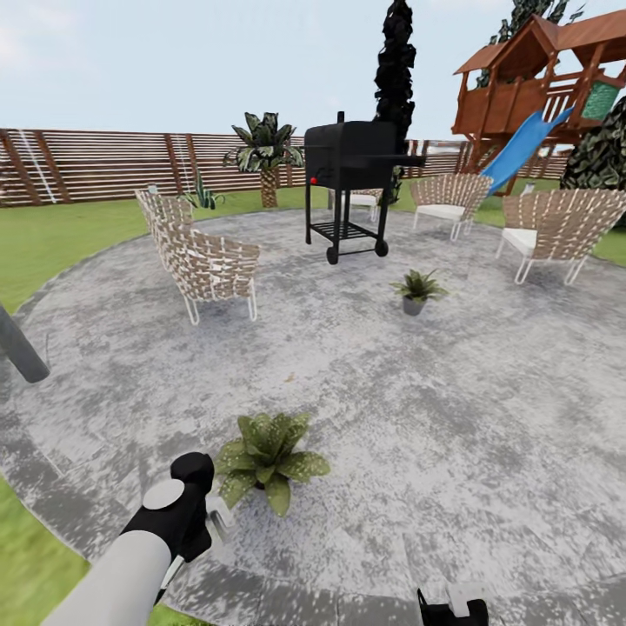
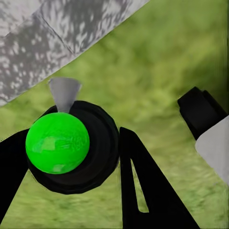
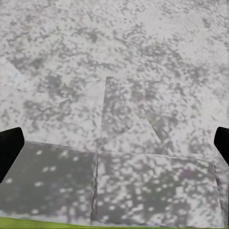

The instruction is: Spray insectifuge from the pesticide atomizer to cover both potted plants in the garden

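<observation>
Atomizer [image 2: 59, 143] sits clamped between the left gripper [image 2: 71, 157] fingers (green body, grey nozzle beyond them); likely light, rigid, slippery, best held round its body. Speckled plant [image 1: 265, 456] stands just beside. Right gripper [image 3: 114, 143] gapes wide, empty.

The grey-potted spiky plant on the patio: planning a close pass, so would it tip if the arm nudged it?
Probably easily. The small grey-potted spiky plant looks top-heavy, its leaves spreading wider than its narrow pot. It stands free on the flat mottled-grey stone patio, so a push would likely slide or topple it.
</observation>
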`<state>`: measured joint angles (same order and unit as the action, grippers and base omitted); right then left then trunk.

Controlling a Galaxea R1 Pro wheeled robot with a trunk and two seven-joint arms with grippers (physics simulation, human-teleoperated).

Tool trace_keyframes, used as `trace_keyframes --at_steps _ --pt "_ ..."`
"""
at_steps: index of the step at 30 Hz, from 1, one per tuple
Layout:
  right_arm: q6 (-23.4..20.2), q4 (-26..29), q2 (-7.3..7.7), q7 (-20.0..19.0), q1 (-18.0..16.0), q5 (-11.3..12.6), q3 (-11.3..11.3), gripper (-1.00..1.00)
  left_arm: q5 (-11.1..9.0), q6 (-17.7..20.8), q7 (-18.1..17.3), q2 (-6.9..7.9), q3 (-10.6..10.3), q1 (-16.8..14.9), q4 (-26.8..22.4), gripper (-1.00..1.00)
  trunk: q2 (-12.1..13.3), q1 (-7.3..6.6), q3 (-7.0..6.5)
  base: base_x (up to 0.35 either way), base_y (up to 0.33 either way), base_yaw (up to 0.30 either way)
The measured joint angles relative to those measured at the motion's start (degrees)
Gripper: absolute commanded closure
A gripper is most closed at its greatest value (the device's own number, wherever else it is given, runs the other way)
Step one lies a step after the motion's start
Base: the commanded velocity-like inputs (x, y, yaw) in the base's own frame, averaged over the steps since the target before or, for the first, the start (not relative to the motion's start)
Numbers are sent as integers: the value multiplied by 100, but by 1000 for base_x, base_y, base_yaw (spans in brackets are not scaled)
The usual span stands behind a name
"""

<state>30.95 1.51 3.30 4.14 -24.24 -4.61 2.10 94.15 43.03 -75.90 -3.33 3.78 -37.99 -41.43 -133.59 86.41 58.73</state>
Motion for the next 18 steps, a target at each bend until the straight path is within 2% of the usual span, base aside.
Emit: trace_keyframes --at_steps 7,11,18 --pt "0 0 2 0 0 0 0 -100 -7 0 0 0 1 -1 0 100 0 -1 0 141 -259 258" --pt "0 2 3 0 2 0 0 -100 -174 0 3 1 -5 5 2 100 0 -1 0 178 -241 46" --pt "0 2 3 0 2 0 0 -100 -195 0 12 3 -9 2 2 100 0 0 0 62 -256 2"
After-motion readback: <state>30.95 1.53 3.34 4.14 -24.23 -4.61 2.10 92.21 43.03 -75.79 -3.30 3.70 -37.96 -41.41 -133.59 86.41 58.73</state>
